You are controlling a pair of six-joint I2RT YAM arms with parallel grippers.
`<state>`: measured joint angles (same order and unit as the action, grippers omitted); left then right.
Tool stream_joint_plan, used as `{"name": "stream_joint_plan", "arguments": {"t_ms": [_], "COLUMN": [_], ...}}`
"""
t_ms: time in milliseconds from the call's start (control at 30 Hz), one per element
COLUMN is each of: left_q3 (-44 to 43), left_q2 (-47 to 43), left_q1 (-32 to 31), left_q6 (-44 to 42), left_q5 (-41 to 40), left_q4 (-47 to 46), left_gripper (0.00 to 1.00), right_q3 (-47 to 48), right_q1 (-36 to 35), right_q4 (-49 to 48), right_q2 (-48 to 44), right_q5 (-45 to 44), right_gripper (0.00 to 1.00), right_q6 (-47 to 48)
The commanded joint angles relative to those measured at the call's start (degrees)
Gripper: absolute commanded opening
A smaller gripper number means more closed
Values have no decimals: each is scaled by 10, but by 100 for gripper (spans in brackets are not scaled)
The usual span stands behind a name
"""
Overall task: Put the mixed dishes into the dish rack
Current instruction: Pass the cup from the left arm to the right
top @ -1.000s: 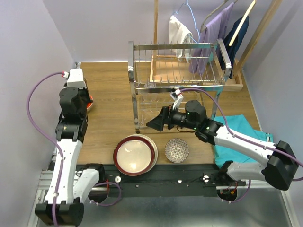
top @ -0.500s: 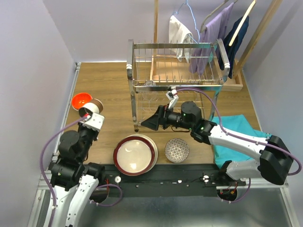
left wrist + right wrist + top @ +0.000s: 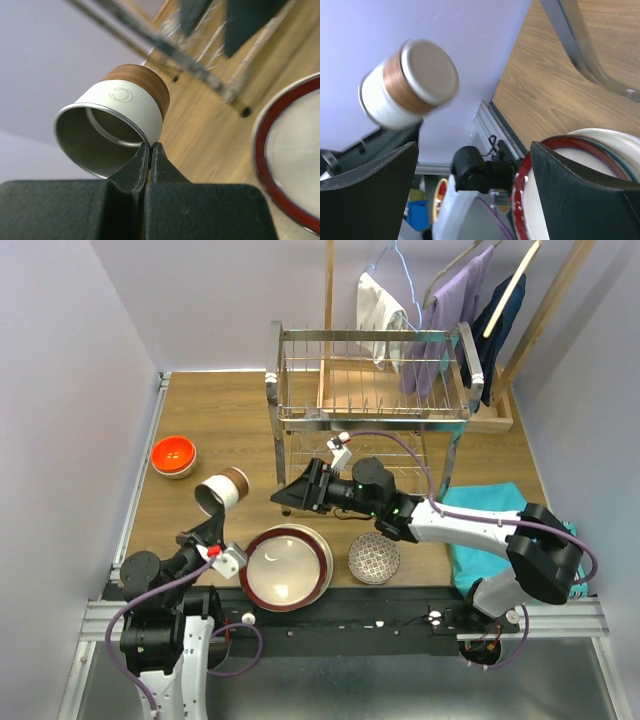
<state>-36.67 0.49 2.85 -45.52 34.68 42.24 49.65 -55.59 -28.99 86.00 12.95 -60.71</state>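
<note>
**Wood worktop, lilac walls, a cup held aloft**

A wood-grain worktop (image 3: 230,420) sits between plain lilac walls. At its far side, hanging clothes on a wooden stand (image 3: 440,310) crowd behind the chrome dish rack (image 3: 375,418). A teal cloth (image 3: 495,515) lies at the right. An orange bowl (image 3: 173,454) rests near the left edge. Near the front sit a stack of plates (image 3: 286,567) and, just right of it, a patterned bowl (image 3: 374,557).

Only thin rim edges show of the plates under the dark-red-rimmed top one. The right arm covers much of the rack's lower tier, and what stands in there is hard to make out. In the right wrist view the cup is blurred.

The left arm is folded low at the near edge. Its claw (image 3: 150,152) is pinched tight on the rim of the beige cup (image 3: 221,490), which hangs tilted in the air between the orange bowl and the plates. The right arm reaches leftward across the rack's front, its claw (image 3: 280,500) spread wide with nothing in it, pointing toward the cup.
</note>
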Motion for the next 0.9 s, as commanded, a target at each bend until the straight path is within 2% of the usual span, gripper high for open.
{"name": "stream_joint_plan", "arguments": {"t_ms": [0,300,500,700,800,867], "left_q3": [-22,4,18,29,40,44], "left_q2": [-43,-59,-65,-94,-103,-108], "left_q1": [18,25,35,48,54,62], "left_q6": [-68,-90,-82,-135,-161,-185], "left_q5": [183,211,226,203,198,224], "left_q4": [84,84,41,33,23,23], "left_gripper": [0,0,0,0,0,0], "right_q3": [43,79,97,74,57,52], "right_q1": [-10,-22,-32,-33,-34,-35], "right_q4": [11,27,44,103,97,80], "right_q2": [15,36,54,37,24,29], "right_q5": [-40,-48,-35,-41,-39,-31], "right_gripper": [100,100,100,100,100,100], "right_q6": [-84,-136,-159,-208,-229,-234]}}
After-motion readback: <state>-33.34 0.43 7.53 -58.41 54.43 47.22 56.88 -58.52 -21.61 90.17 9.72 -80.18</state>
